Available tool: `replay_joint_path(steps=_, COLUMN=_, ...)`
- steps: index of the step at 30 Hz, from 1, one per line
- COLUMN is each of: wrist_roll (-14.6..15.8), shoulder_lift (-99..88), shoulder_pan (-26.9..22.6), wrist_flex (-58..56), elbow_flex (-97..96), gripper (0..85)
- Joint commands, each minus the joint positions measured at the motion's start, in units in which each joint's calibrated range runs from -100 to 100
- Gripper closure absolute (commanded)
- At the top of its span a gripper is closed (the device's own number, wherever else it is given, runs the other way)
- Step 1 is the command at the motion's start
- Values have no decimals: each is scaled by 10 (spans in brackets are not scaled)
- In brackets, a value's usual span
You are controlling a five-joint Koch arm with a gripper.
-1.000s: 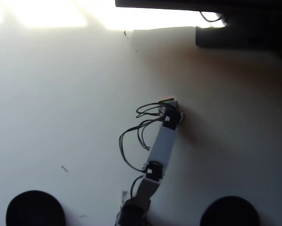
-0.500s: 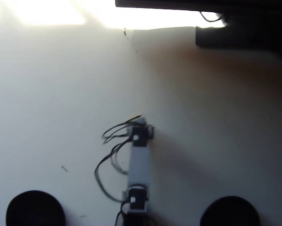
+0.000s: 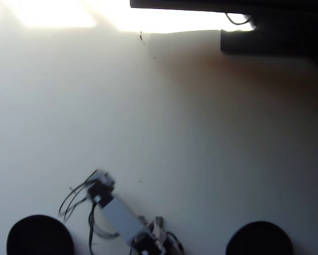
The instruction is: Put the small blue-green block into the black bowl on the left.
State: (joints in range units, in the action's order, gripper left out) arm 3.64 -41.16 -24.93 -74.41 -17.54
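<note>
Overhead view only, picture soft and washed out at the top by glare. I see the arm (image 3: 119,215) low in the frame, lying diagonally from lower right to upper left, cables looping off it. Its fingers (image 3: 99,178) sit at the upper-left end, over bare bench (image 3: 201,138); too blurred, I cannot tell how far they are parted or whether they hold anything. The black bowl (image 3: 39,235) is at bottom left, just left of the arm, partly cut by the frame edge. A second black bowl (image 3: 259,239) is at bottom right, well apart. I cannot make out the small blue-green block anywhere.
</note>
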Motion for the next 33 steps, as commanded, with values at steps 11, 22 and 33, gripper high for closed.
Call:
replay_joint_path(steps=11, wrist_roll=69, shoulder_lift=136, shoulder_pan=-139, wrist_flex=-150, elbow_flex=343, gripper=759)
replay_joint_path(steps=22, wrist_roll=58, shoulder_lift=348, shoulder_pan=-263, wrist_flex=-227, elbow_flex=620, gripper=758)
replay_joint_path(steps=33, wrist_roll=56, shoulder_lift=384, shoulder_pan=-286, wrist_flex=-189, elbow_flex=571, gripper=754)
